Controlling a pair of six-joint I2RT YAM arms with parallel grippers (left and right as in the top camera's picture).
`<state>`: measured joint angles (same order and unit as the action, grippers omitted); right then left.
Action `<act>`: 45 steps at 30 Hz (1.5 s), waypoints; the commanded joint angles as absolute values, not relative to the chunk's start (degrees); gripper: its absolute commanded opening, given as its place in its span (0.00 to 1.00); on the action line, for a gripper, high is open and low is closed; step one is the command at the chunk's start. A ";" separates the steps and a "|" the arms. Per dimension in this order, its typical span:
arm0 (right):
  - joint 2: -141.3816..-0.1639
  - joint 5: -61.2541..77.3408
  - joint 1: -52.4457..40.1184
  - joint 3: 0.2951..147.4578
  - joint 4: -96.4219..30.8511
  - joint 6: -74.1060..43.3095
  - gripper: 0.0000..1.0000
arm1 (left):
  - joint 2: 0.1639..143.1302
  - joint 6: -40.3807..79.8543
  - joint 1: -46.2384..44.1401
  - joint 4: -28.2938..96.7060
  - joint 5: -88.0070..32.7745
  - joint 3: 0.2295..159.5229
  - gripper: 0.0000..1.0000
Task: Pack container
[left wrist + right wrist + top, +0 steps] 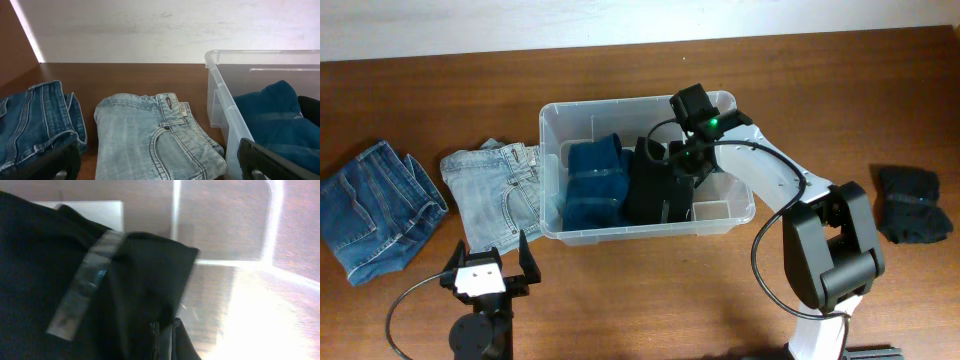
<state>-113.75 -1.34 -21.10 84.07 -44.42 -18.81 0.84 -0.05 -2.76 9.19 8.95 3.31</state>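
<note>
The clear container [650, 232] stands mid-table and holds a folded dark blue garment [592, 185] on its left and a folded black garment [655, 190] in its middle. My right gripper [685, 160] is inside the container, shut on the black garment's right edge. In the right wrist view the black garment [75, 270] fills the left, my fingers [164, 340] are pinched together at its edge, and the container's wall [225, 235] shows behind. My left gripper [486, 258] is open and empty near the table's front edge, facing the light blue jeans [150, 135].
Folded light blue jeans [500, 190] lie just left of the container. Folded darker jeans [375, 210] lie at the far left. Another black garment [912, 205] lies at the far right. The left wrist view shows the container's corner [222, 100].
</note>
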 commanded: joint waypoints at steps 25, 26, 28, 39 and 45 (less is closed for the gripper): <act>-116.86 -1.91 -21.43 86.15 -49.21 -23.03 0.04 | 0.34 -0.91 -2.46 9.02 8.75 2.74 0.99; -117.51 -1.65 -21.43 86.15 -49.01 -23.05 0.04 | 0.34 -0.91 -2.46 9.02 8.75 2.74 0.99; -118.30 -1.43 -21.43 86.15 -48.60 -23.03 0.04 | 0.34 -0.93 -2.46 9.02 8.78 2.74 0.99; -118.50 7.57 -21.69 86.32 -44.14 -8.97 0.04 | 0.34 -0.91 -2.46 9.02 8.75 2.74 0.99; -118.50 13.45 -21.80 86.32 -43.86 -2.20 0.04 | 0.34 -0.93 -2.46 9.02 8.75 2.74 0.99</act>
<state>-117.73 6.37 -21.08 85.41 -44.31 -8.19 0.84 -0.05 -2.76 9.19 8.97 3.31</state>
